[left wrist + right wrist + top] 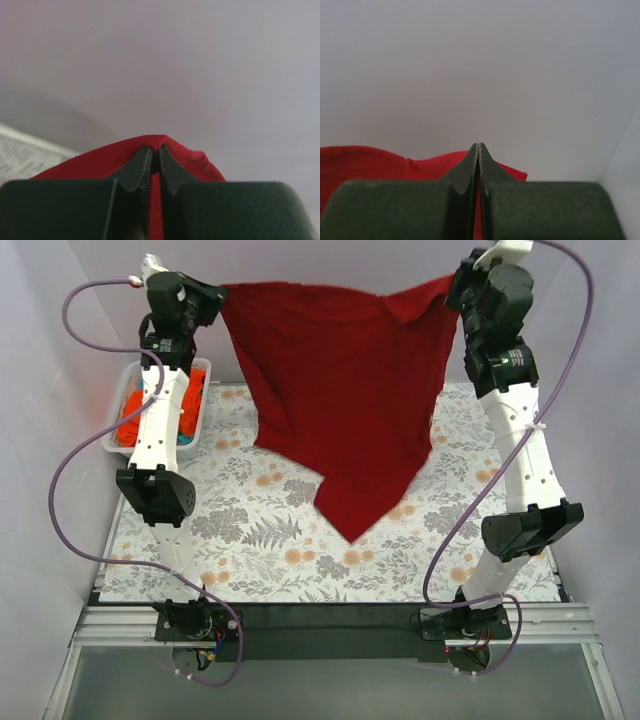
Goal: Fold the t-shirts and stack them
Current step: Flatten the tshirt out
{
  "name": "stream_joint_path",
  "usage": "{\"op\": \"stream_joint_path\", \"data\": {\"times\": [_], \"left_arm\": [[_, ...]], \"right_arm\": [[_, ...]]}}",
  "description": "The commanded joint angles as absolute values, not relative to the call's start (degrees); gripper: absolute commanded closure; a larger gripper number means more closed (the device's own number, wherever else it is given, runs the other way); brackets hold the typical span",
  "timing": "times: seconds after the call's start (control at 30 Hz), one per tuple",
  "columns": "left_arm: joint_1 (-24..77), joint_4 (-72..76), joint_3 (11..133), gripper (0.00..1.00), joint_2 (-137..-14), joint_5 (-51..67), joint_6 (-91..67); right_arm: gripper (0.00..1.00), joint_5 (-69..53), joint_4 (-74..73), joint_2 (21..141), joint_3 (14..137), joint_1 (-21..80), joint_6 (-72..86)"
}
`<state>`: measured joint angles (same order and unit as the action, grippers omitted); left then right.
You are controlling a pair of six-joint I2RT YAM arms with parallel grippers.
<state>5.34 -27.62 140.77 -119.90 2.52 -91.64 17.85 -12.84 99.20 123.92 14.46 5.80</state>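
Left tool [155, 149], right tool [479, 146] raised high, seemingly clamped.

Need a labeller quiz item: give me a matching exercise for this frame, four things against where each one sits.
Things
1. dark red t-shirt
2. orange t-shirt
3. white basket
4. floral tablecloth

Places
A. spread flat under everything
B. bunched inside the basket
C. standing at the far left edge of the cloth
D. held up between the left gripper and right gripper, both shut on it

Pairs: 1-D, 2-B, 3-C, 4-A
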Motion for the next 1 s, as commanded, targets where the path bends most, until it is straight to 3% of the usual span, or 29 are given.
{"op": "stream_joint_path", "data": {"times": [0.0, 0.13, 0.3, 0.47, 0.5, 0.63, 0.8, 0.97], "left_arm": [[3.6, -10.7, 144.5, 1.00, -110.9, 12.9, -98.6], [-2.3, -5.2, 136.6, 1.00, -106.6, 17.9, -104.0], [-2.5, -6.5, 123.9, 1.00, -103.6, 24.2, -99.4], [-2.6, -4.6, 88.3, 1.00, -92.8, 24.0, -94.9], [-2.6, -5.0, 83.5, 1.00, -89.2, 24.0, -93.8], [-2.7, -13.6, 70.0, 1.00, -82.4, 23.7, -88.9], [-2.5, -19.4, 56.0, 1.00, -72.6, 23.6, -86.8], [-2.4, -22.1, 52.9, 1.00, -69.7, 22.1, -84.9]], "right_arm": [[0.99, 15.3, -3.3, 97.4, 134.7, 14.1, 6.6], [0.99, 13.5, 7.2, 92.5, 126.5, 14.0, 5.6], [0.99, 11.9, 7.6, 89.4, 114.2, 13.5, 2.9], [0.99, 9.1, 9.1, 78.9, 89.3, 13.5, 6.3], [0.99, 8.4, 9.7, 76.4, 79.6, 13.5, 8.6], [0.99, 4.4, 8.3, 66.3, 63.7, 13.6, 12.5], [0.99, 0.4, 3.3, 61.7, 55.6, 13.6, 13.4], [0.63, -4.7, 0.1, 74.7, 57.8, 13.6, 15.5]]}}
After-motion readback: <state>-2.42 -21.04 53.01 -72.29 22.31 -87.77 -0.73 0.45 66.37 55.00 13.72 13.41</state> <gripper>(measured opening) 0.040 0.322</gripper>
